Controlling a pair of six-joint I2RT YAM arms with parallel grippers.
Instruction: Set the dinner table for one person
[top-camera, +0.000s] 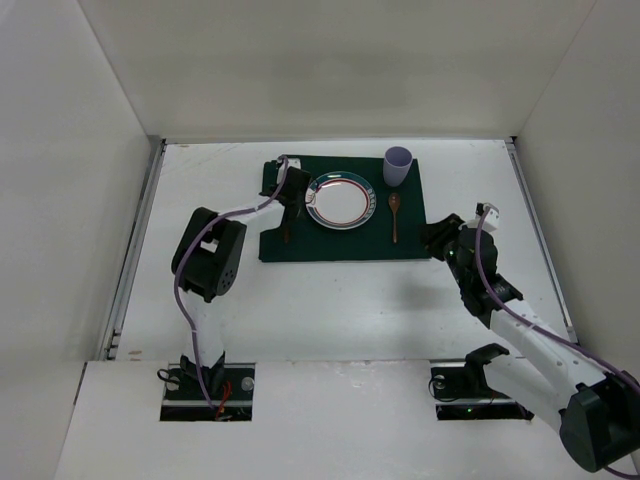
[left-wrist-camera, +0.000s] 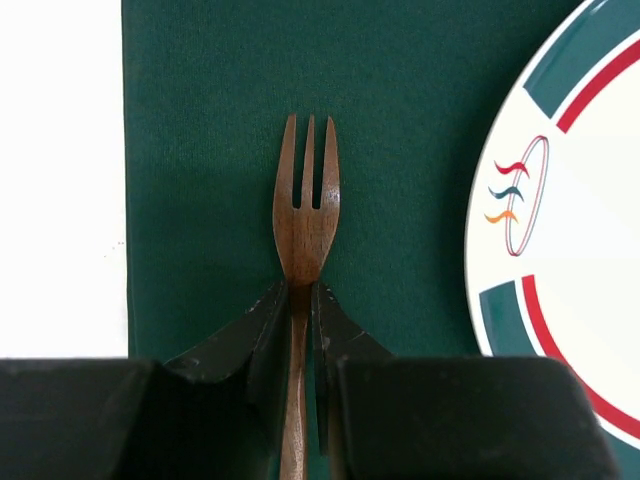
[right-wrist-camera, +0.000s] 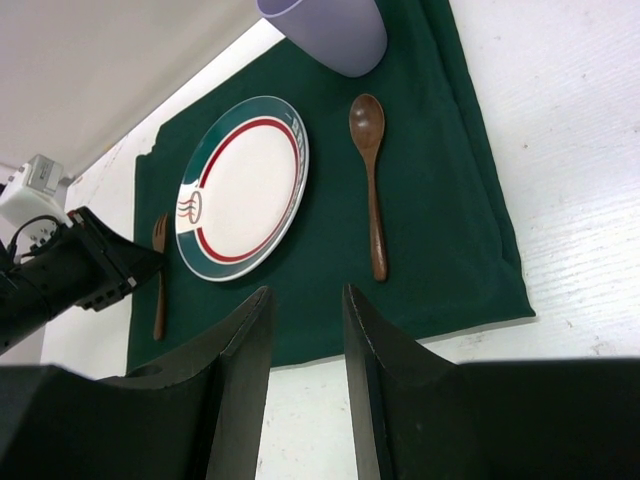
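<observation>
A dark green placemat (top-camera: 300, 245) lies on the white dinner table (top-camera: 330, 300). On it are a plate (top-camera: 341, 199) with a green and red rim, a wooden spoon (top-camera: 395, 215) to its right and a lilac cup (top-camera: 398, 165) at the far right corner. A wooden fork (left-wrist-camera: 308, 200) lies flat on the mat left of the plate (left-wrist-camera: 580, 250). My left gripper (left-wrist-camera: 299, 290) is shut on the fork's neck, tines pointing away. My right gripper (right-wrist-camera: 305, 300) is open and empty, at the mat's right edge, right of the spoon (right-wrist-camera: 372, 190).
White walls enclose the table on three sides. A bare strip of table (left-wrist-camera: 60, 150) runs left of the mat. The left arm's elbow (top-camera: 210, 255) hangs over the table's left half. The right arm (top-camera: 490, 290) stretches along the right side.
</observation>
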